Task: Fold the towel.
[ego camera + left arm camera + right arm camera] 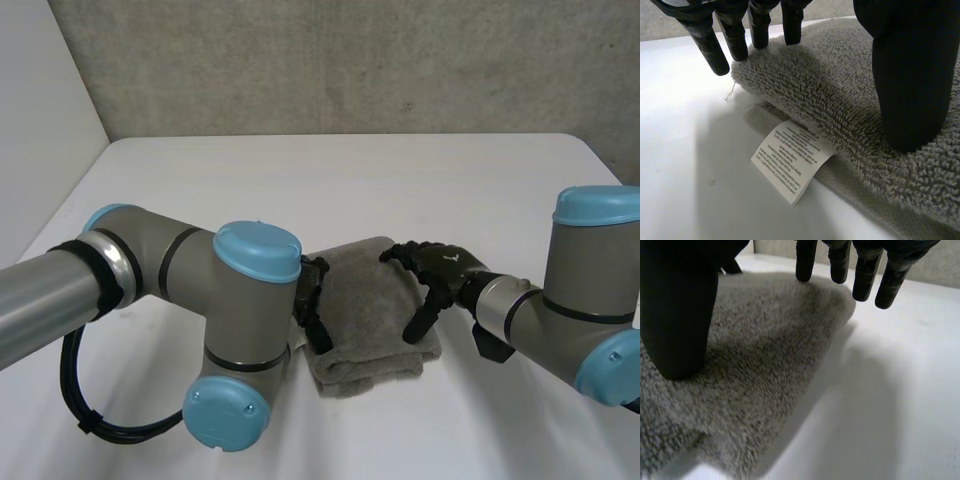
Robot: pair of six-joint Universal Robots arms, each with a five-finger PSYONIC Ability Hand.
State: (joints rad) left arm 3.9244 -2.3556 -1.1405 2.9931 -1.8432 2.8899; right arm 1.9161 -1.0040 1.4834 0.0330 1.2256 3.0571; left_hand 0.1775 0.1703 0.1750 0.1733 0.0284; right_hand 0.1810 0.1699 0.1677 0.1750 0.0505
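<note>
A grey towel [368, 312] lies folded into a small thick bundle in the middle of the white table. My left hand [311, 300] is at its left edge, partly behind my own arm. In the left wrist view the left hand [910, 75] is open: its thumb rests on the towel [840, 95] and its straight fingers [735, 35] hang at the towel's edge. A white care label [791, 161] sticks out from under the fold. My right hand [440, 275] is at the towel's right edge. That right hand [680, 305] is open too, thumb down on the towel [765, 355], with straight fingers [865, 275] over its far corner.
The white table [350, 180] stretches wide behind and beside the towel, ending at a concrete wall. My left arm's wrist [245, 330] stands in front of the towel's left side.
</note>
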